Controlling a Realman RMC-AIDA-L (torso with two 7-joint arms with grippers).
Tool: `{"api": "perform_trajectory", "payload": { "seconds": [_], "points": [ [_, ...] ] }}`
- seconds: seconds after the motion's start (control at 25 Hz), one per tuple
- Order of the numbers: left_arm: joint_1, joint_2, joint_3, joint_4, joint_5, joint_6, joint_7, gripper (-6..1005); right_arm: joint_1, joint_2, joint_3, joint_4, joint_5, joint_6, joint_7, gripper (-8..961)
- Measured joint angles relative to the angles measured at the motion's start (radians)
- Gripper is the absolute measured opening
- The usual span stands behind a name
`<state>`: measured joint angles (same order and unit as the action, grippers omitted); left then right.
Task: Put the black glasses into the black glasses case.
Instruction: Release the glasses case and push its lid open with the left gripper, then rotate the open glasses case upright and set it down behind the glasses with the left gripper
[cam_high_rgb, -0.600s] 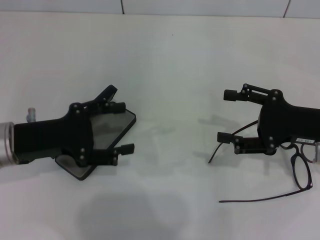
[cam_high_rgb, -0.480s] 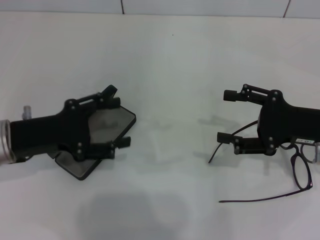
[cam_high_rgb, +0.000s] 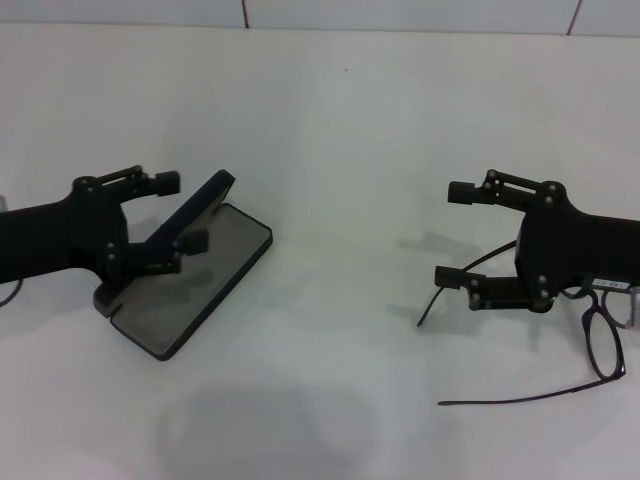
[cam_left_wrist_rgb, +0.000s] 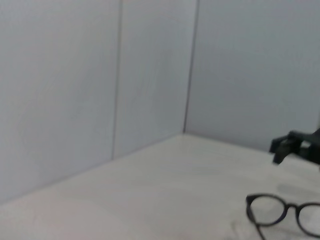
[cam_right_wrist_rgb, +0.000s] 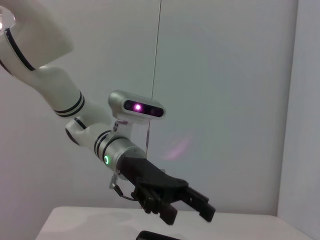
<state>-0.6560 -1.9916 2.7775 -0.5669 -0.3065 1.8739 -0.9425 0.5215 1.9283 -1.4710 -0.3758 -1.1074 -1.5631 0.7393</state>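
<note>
The black glasses case (cam_high_rgb: 190, 290) lies open at the left of the table, grey lining up, its lid (cam_high_rgb: 205, 198) tilted upward. My left gripper (cam_high_rgb: 180, 211) hovers over the case's left end, open and empty; the right wrist view shows it (cam_right_wrist_rgb: 187, 205) above the case's edge (cam_right_wrist_rgb: 157, 235). The black glasses (cam_high_rgb: 604, 340) rest unfolded on the table at the right, one temple arm (cam_high_rgb: 510, 399) stretched toward the left. My right gripper (cam_high_rgb: 454, 233) stands open just left of the frame, partly covering it. In the left wrist view the glasses (cam_left_wrist_rgb: 280, 212) lie below the right gripper (cam_left_wrist_rgb: 295, 147).
A white table (cam_high_rgb: 340, 130) spreads between the two arms. White wall panels (cam_left_wrist_rgb: 100, 90) rise behind it and meet in a corner.
My left gripper has pulled back to the left off the case, uncovering the lining and the raised lid. The right arm and the glasses have not moved.
</note>
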Motion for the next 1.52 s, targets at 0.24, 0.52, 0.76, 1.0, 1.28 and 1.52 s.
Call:
{"api": "perform_trajectory", "payload": {
  "seconds": [0.24, 0.52, 0.76, 1.0, 1.28, 1.52],
  "points": [
    [-0.027, -0.088, 0.067, -0.211, -0.006, -0.044, -0.119, 875, 0.000, 0.001, -0.003, 0.000, -0.005, 0.005, 0.000, 840],
    [-0.035, -0.098, 0.068, -0.232, 0.000, -0.143, -0.185, 737, 0.001, 0.004, 0.000, -0.001, -0.024, 0.009, 0.000, 840],
    [-0.038, -0.100, 0.068, -0.232, 0.030, -0.170, -0.183, 626, 0.000, 0.005, 0.000, -0.002, -0.025, 0.009, -0.001, 840],
    [-0.043, -0.098, 0.068, -0.231, 0.037, -0.170, -0.180, 513, 0.000, 0.006, -0.001, -0.002, -0.025, 0.011, -0.001, 839],
    [-0.071, -0.092, 0.068, -0.208, 0.039, -0.197, -0.170, 408, -0.002, 0.016, -0.006, -0.047, -0.134, 0.001, -0.002, 839],
    [-0.125, -0.091, 0.068, -0.192, 0.039, -0.239, -0.149, 299, -0.012, 0.047, -0.006, -0.100, -0.240, -0.006, 0.000, 839]
  ]
}}
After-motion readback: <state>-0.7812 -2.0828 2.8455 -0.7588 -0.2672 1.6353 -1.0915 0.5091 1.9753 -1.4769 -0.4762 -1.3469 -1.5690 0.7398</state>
